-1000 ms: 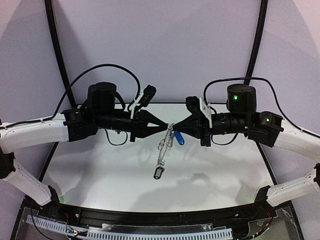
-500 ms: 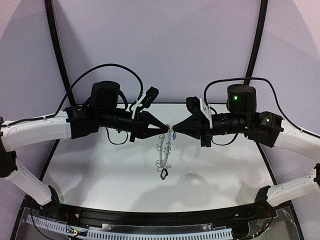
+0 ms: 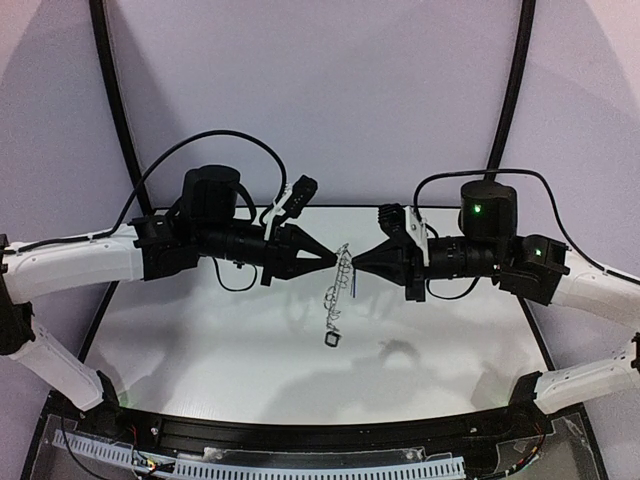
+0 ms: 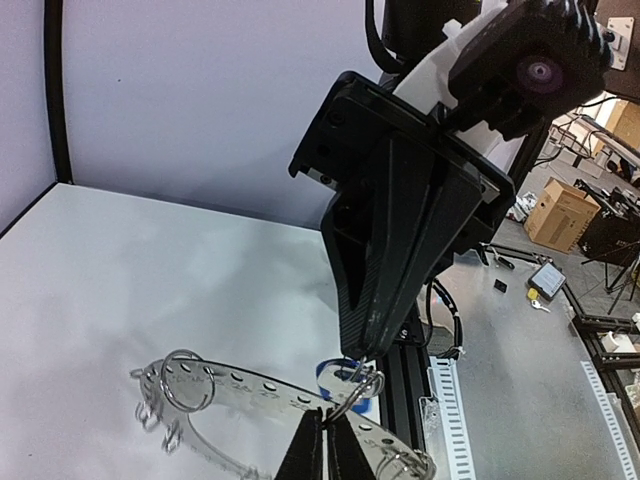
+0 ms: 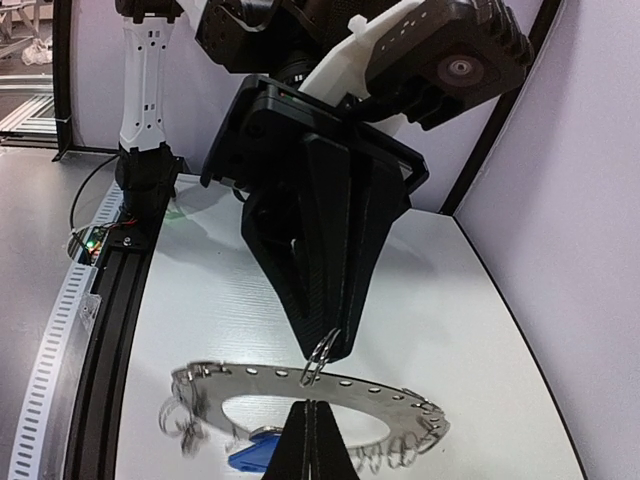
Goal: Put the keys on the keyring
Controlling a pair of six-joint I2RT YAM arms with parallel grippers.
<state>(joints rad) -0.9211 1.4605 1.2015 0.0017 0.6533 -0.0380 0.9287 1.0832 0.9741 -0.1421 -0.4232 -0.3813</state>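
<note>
White table (image 3: 200,340) under lilac walls (image 3: 320,90); a slotted white cable strip (image 3: 330,468) along its six-o'clock edge, black frame poles (image 3: 112,100) at eleven and one.

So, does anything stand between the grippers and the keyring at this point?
Nothing visible does. The left gripper and right gripper are both shut at the rim of the keyring, held above the table; the blue-tagged key hangs by the right tip.
</note>
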